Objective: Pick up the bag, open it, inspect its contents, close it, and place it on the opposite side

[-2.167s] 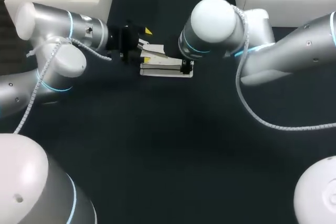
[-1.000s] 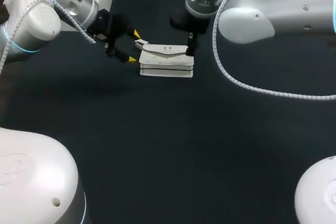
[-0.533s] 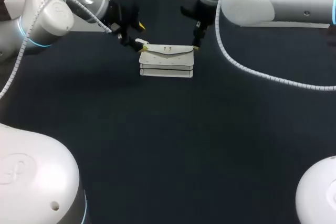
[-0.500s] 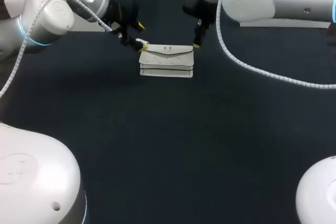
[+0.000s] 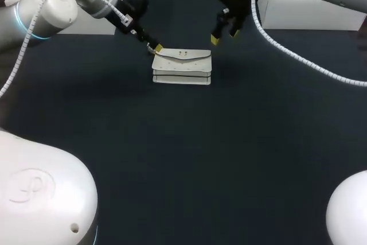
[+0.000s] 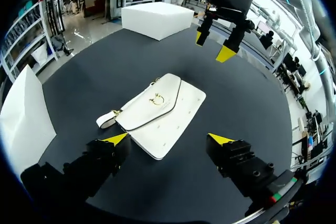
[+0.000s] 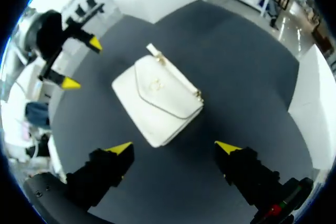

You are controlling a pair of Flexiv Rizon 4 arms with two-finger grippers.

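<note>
Lifted the right gripper [image 5: 223,35] up and away from the bag [image 5: 182,67] in the last half second, fingers spread wide. Left the bag flat on the table [image 5: 183,159], flap down (unmoved). Kept the left gripper [image 5: 153,46] spread open just beside its strap end.

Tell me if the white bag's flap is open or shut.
Shut. The flap lies flat over the front of the bag, its gold clasp sits at the flap's edge, and nothing inside shows in any view.
</note>
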